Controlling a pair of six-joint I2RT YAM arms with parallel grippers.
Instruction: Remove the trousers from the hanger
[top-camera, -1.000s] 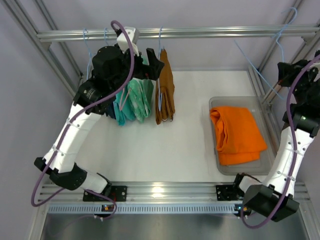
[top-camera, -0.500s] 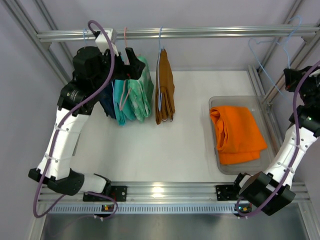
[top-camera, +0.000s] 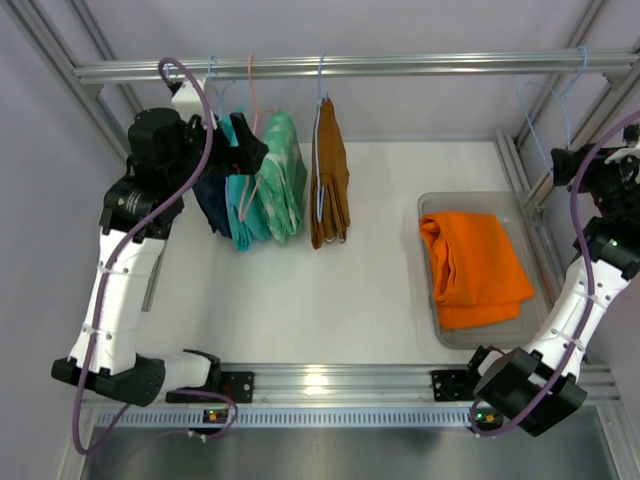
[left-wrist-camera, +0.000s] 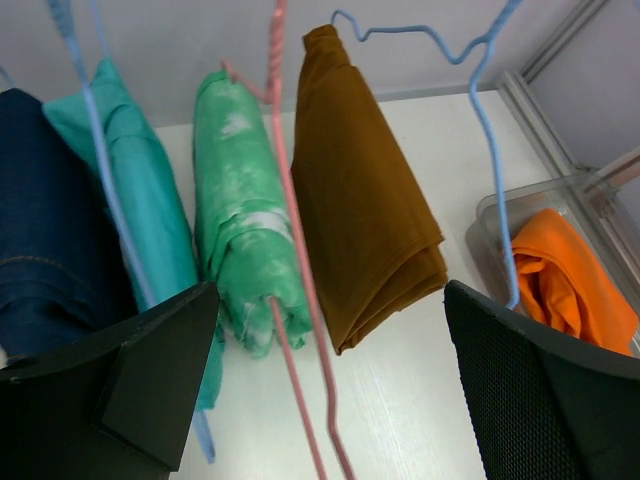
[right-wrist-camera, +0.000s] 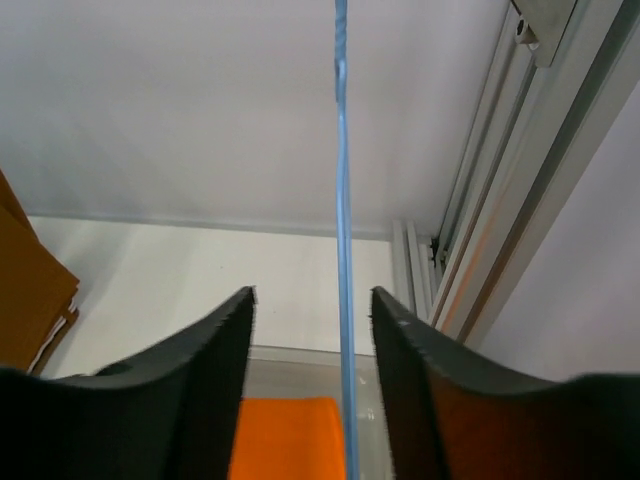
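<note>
The orange trousers (top-camera: 475, 265) lie folded in the clear bin (top-camera: 432, 205) at the right, off any hanger; their edge also shows in the left wrist view (left-wrist-camera: 570, 290) and low in the right wrist view (right-wrist-camera: 285, 440). The light-blue hanger (top-camera: 581, 60) hangs bare from the rail's far right end. Its wire (right-wrist-camera: 342, 200) runs straight up between my right gripper's (right-wrist-camera: 312, 295) open fingers, with a gap on both sides. That gripper (top-camera: 580, 165) is raised beside the right frame post. My left gripper (top-camera: 245, 150) is wide open by the hung garments, holding nothing (left-wrist-camera: 330, 300).
On the rail (top-camera: 400, 67) hang a navy garment (left-wrist-camera: 40, 230), teal garments (top-camera: 262, 190) on blue and pink hangers (left-wrist-camera: 300, 290), and a brown-ochre garment (top-camera: 330, 180) on another blue hanger (left-wrist-camera: 490, 150). Slanted frame struts (top-camera: 560, 140) stand close to my right arm.
My right gripper has opened and let go of the light-blue hanger, which has come down a little to hang at the rail's right end. The left arm has drawn back leftward from the garments.
</note>
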